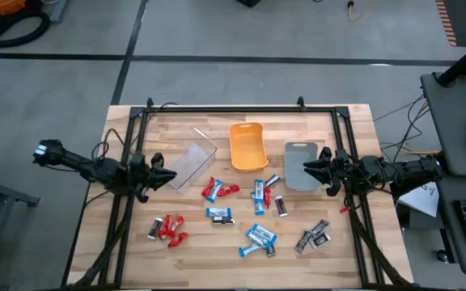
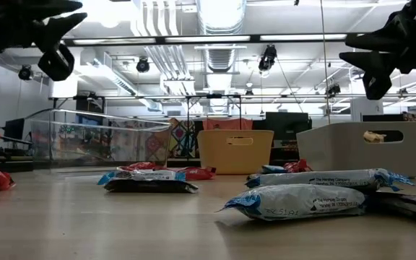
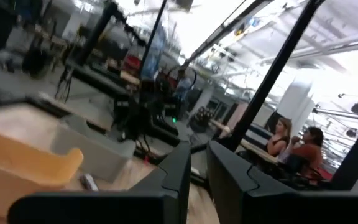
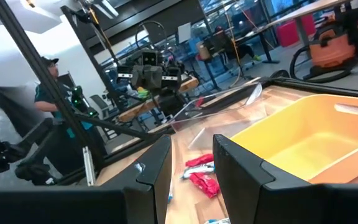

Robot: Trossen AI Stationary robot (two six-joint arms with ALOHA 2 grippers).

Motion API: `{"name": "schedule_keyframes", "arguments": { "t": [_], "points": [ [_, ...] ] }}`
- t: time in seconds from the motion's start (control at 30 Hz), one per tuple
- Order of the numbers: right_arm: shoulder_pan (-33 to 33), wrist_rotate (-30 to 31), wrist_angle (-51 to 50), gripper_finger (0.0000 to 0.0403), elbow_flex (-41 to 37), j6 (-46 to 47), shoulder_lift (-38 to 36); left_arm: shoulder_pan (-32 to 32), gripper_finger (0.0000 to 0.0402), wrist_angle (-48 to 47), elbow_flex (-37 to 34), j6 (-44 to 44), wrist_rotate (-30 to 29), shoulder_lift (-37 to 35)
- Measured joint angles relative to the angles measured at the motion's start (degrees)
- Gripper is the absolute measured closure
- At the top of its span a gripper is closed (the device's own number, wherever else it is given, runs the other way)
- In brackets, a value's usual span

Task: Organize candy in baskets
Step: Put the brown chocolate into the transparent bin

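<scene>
The left gripper [image 1: 168, 174] hangs above the worktop [image 1: 192, 250] just beside the clear basket [image 1: 191, 165], on the side away from the orange basket [image 1: 247, 147]. Its fingers [image 3: 178, 171] stand close with a narrow gap and hold nothing. The right gripper [image 1: 309, 167] hangs over the grey basket [image 1: 299, 164], which sits just beside the orange basket on its other side. Its fingers [image 4: 157, 163] stand apart with a moderate gap, also empty.

The three baskets sit in a row across the middle of the worktop, the orange basket between the other two, and the clear one turned at an angle. All the candy lies loose on the worktop, in front of the orange basket and to either side. Red bars [image 1: 225, 191] and a blue-and-white one lie near the orange basket's front, towards the clear basket. More blue-and-white bars [image 1: 259, 194] and a dark bar [image 1: 281, 205] lie near its front on the grey basket's side. Farther from the orange basket sit a red cluster [image 1: 168, 229] below the clear basket, a blue-and-white pile [image 1: 259, 239] straight in front, and dark silver-grey bars [image 1: 314, 238] below the grey basket. Two people [image 3: 297, 149] sit in the room beyond.
</scene>
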Motion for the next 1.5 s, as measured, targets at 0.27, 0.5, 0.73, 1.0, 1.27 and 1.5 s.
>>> {"name": "schedule_keyframes", "arguments": {
  "t": [0.27,0.5,0.73,1.0,1.27,1.5],
  "points": [
    [0.0,0.0,-0.1,0.0294,0.0,0.7,0.0,-0.4,0.0364,-17.3,20.3,2.2,1.2,19.3],
    [0.0,-0.7,-0.1,0.0294,0.0,1.2,0.0,-3.1,0.0364,-42.2,38.2,-0.4,1.2,38.1],
    [0.0,-2.7,-0.2,0.0294,0.0,1.3,0.0,-8.1,0.0364,-51.1,52.4,0.6,1.1,55.5],
    [0.0,-3.2,-0.6,0.0294,0.0,1.3,0.0,-8.7,0.0364,-53.5,58.7,2.4,-0.3,67.6],
    [0.0,-4.4,-2.2,0.0294,0.1,1.7,0.0,-8.7,0.0359,-50.5,58.5,2.4,-2.1,74.5],
    [0.0,-4.3,-2.9,0.0294,0.1,1.7,0.0,-8.7,0.0311,-50.1,59.3,2.4,-2.4,80.7]
  ]
}}
